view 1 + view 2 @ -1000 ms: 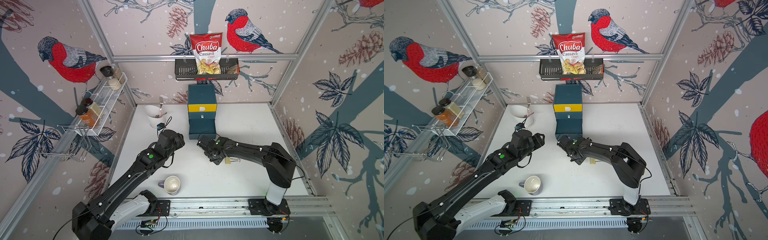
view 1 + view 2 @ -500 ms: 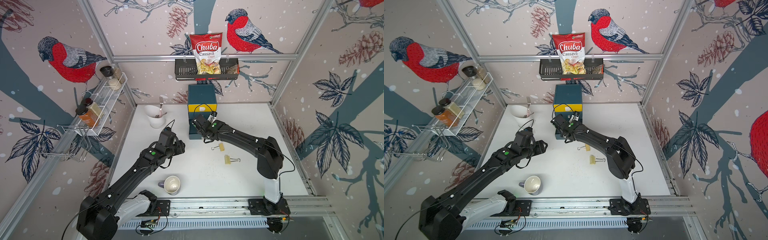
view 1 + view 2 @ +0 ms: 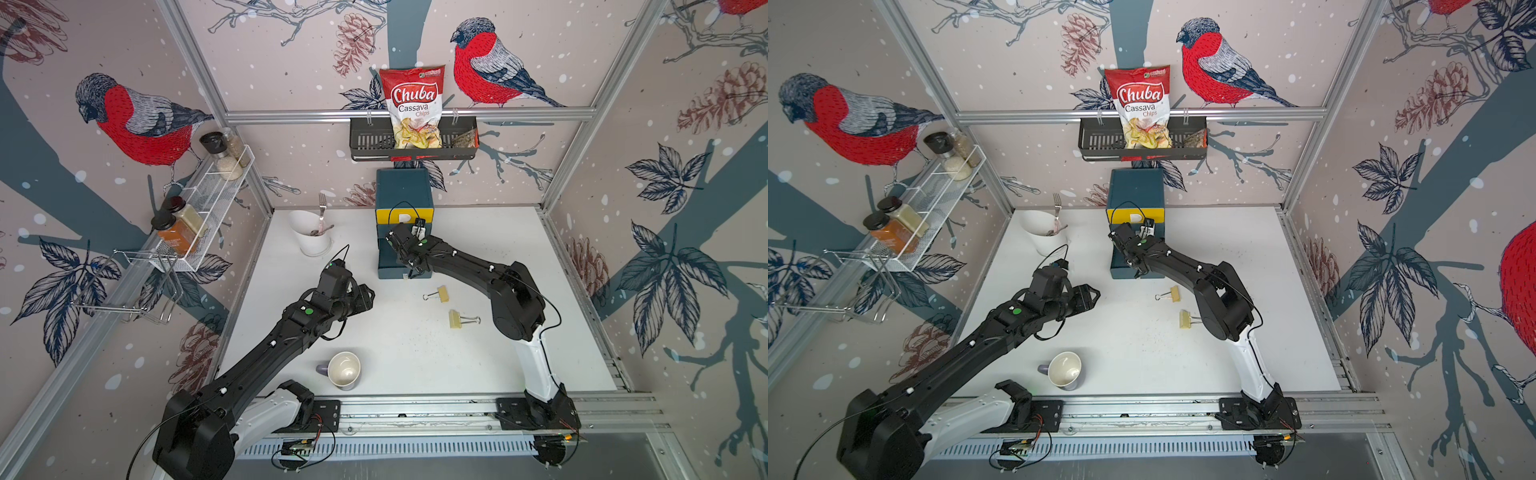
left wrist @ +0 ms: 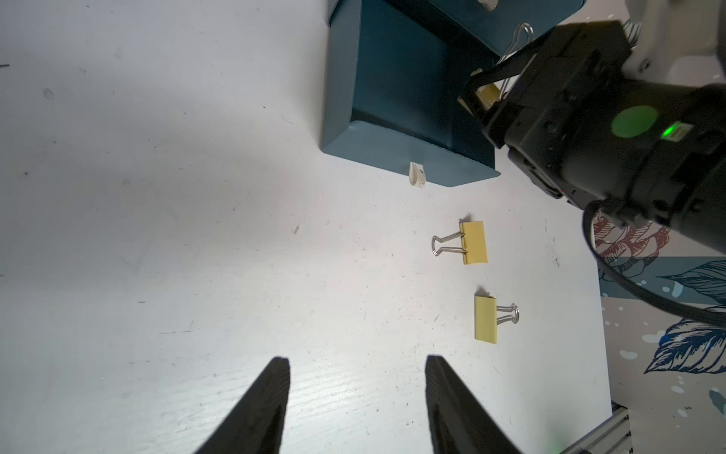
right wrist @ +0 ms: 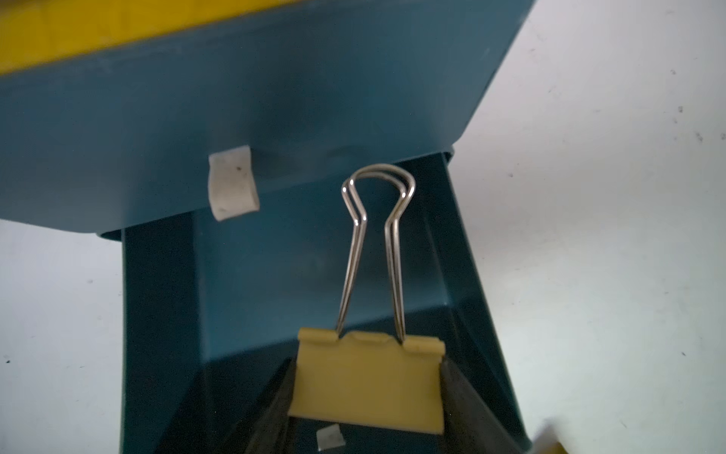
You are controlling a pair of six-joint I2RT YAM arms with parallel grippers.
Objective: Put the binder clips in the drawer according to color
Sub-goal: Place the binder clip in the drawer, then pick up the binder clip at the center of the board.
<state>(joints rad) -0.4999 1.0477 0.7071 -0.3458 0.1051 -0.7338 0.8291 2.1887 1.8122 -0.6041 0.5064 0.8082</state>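
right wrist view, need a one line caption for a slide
Right gripper holds a yellow clip over the open bottom drawer.

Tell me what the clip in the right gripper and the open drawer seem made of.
The held clip: body looks like painted sheet metal, matte pale yellow, folded edges; loop handles seem bare steel wire, bright and glinting. The drawer: probably moulded plastic, smooth dark teal, dull sheen; painted metal is possible.
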